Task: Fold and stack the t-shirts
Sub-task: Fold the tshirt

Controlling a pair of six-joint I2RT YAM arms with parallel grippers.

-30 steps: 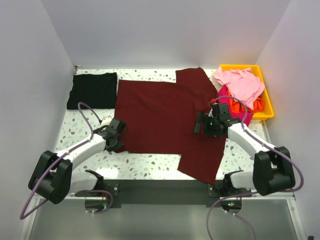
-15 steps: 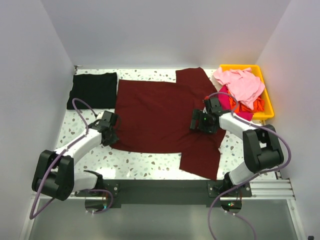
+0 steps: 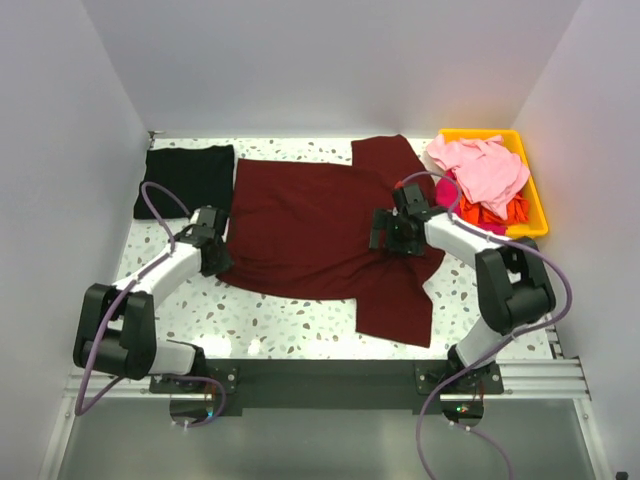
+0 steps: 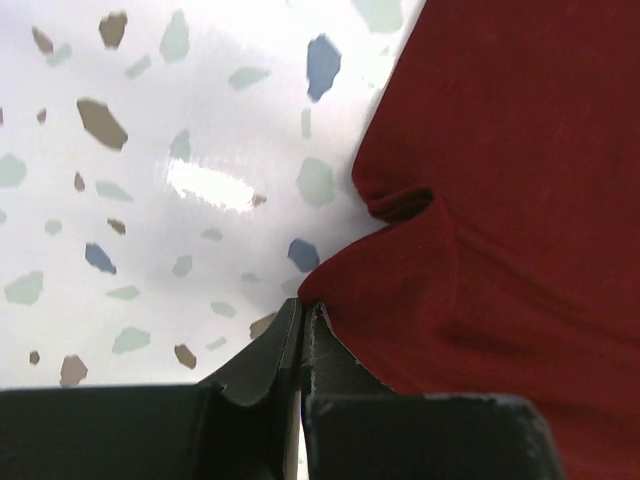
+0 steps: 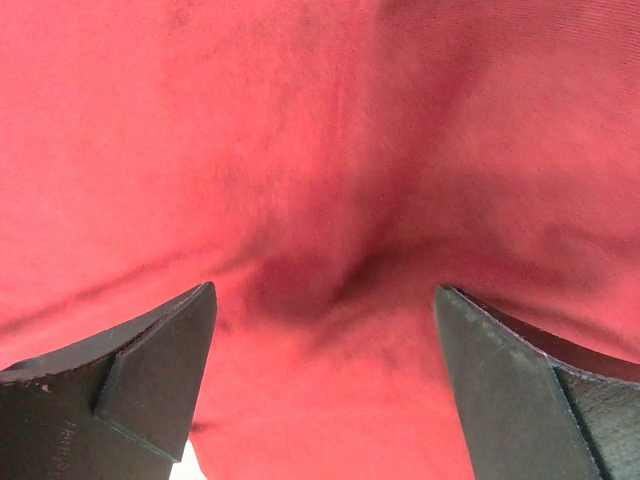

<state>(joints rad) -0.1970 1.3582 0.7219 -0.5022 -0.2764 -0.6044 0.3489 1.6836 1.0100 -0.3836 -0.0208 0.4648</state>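
Two arms work the same garment, the large maroon t-shirt (image 3: 300,225). It lies spread across the middle of the speckled table (image 3: 170,300), with one sleeve pointing to the far edge and the other trailing toward the near edge on the right.

The left gripper (image 3: 213,240) sits at the shirt's left border. In the left wrist view its fingers (image 4: 260,365) are pressed together with the cloth's edge nipped at their tips, and a small fold puckers the fabric just beyond them. The bare table shows beside the pinch.

The right gripper (image 3: 388,232) is low over the right part of the shirt, between the two sleeves. Its fingers (image 5: 150,370) stand wide apart and hold nothing. A soft crease in the maroon cloth lies in the gap below them, but whether the tips touch the fabric I cannot tell.

A black t-shirt (image 3: 183,180) lies folded flat in the far left corner, just beside the maroon one's far left edge. At the far right, a yellow bin (image 3: 535,215) holds a rumpled pink t-shirt (image 3: 485,165) on top, with a magenta t-shirt (image 3: 446,192) and an orange t-shirt (image 3: 490,214) showing under it.
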